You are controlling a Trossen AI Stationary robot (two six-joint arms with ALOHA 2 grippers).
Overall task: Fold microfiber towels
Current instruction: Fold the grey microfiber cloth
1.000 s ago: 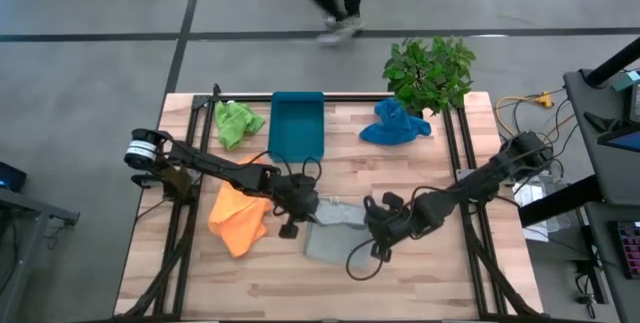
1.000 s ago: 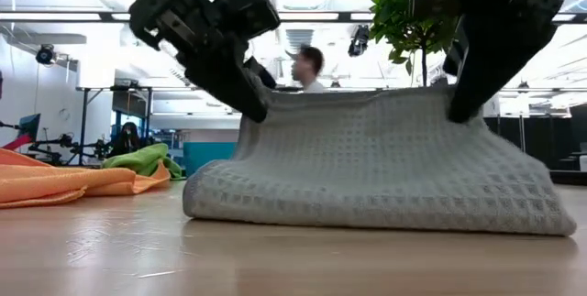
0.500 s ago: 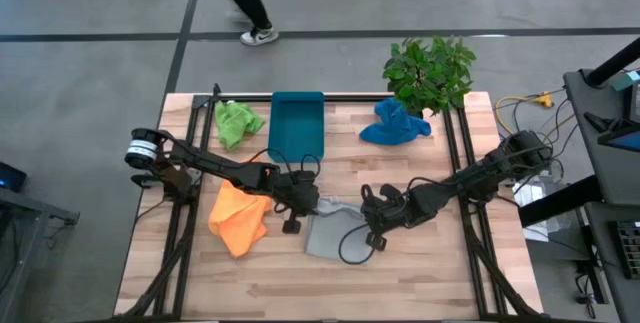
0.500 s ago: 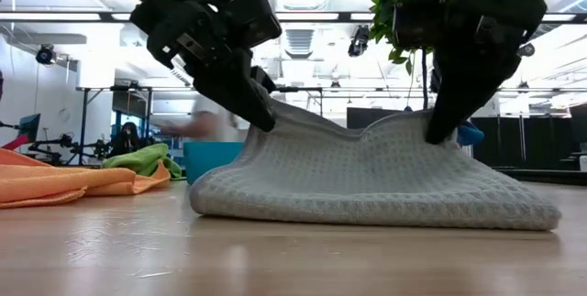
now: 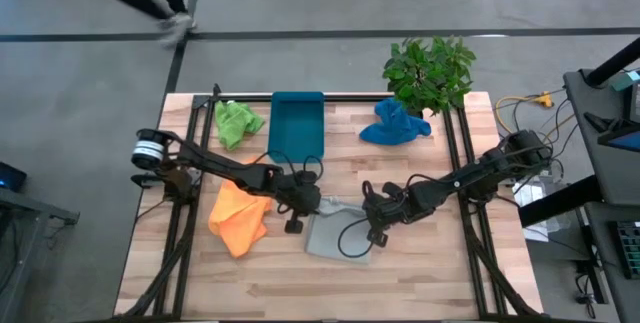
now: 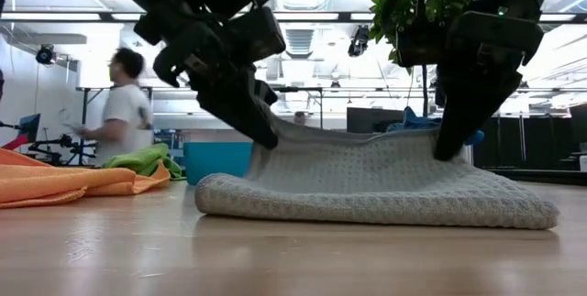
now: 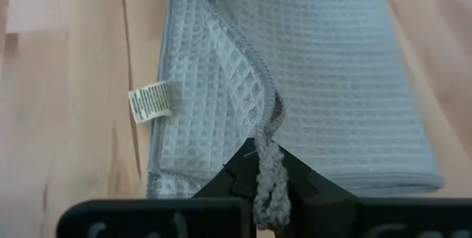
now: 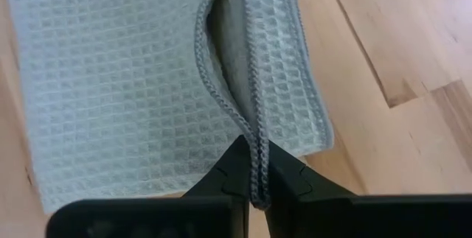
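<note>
grey microfiber towel (image 5: 333,235) | its edge is pinched by left gripper (image 7: 269,181) and right gripper (image 8: 253,170), both clamped | lying mid-table, doubled over | step: fold being laid (seemingly) | next: corners released squarely

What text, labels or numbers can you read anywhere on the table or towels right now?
Nothing is legible.
Care tag sewn to the grey towel: lines of print, too small and blurred to read.
Orange towel, lime green towel, blue towel, teal tray: no lettering visible.
</note>
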